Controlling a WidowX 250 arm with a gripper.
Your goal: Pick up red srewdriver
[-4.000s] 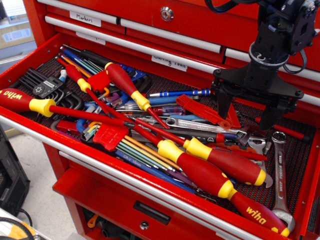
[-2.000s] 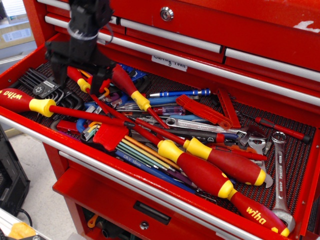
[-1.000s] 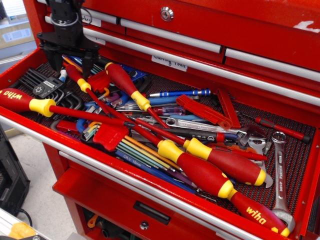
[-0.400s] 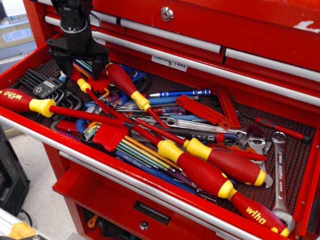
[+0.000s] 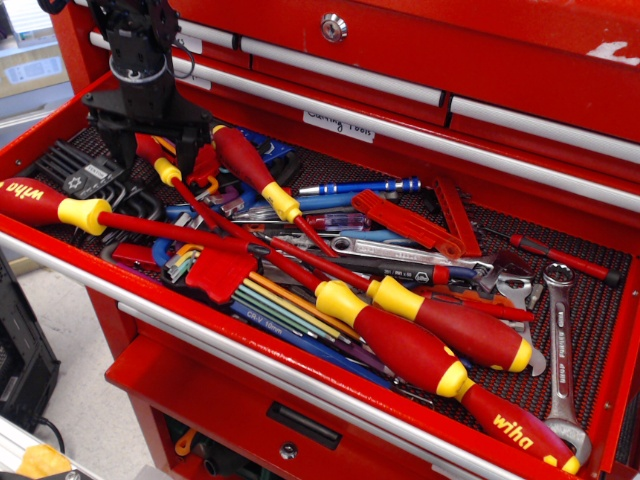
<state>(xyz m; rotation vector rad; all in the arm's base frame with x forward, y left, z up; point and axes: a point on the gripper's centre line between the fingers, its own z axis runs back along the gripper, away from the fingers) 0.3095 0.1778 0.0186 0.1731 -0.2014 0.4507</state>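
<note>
The red srewdriver (image 5: 152,152) lies at the back left of the open drawer. Its narrow red handle points to the back left, with a yellow collar and a thin red shaft running to the front right. My gripper (image 5: 155,143) hangs right over the handle, pointing down. It is open, with one black finger (image 5: 125,148) left of the handle and the other (image 5: 188,135) right of it. The handle's far end is hidden behind the gripper.
A long wiha screwdriver (image 5: 45,202) lies along the front left. A fat-handled red-yellow one (image 5: 248,168) lies just right of my gripper, and two more (image 5: 440,325) lie at the front right. Black hex keys (image 5: 72,172), a red key holder (image 5: 220,272) and a wrench (image 5: 558,345) lie around.
My gripper crossed from the drawer's right side to the back left, then dropped over the small screwdriver's handle. In the last half second it shifted slightly left and the black hex key set slid left.
</note>
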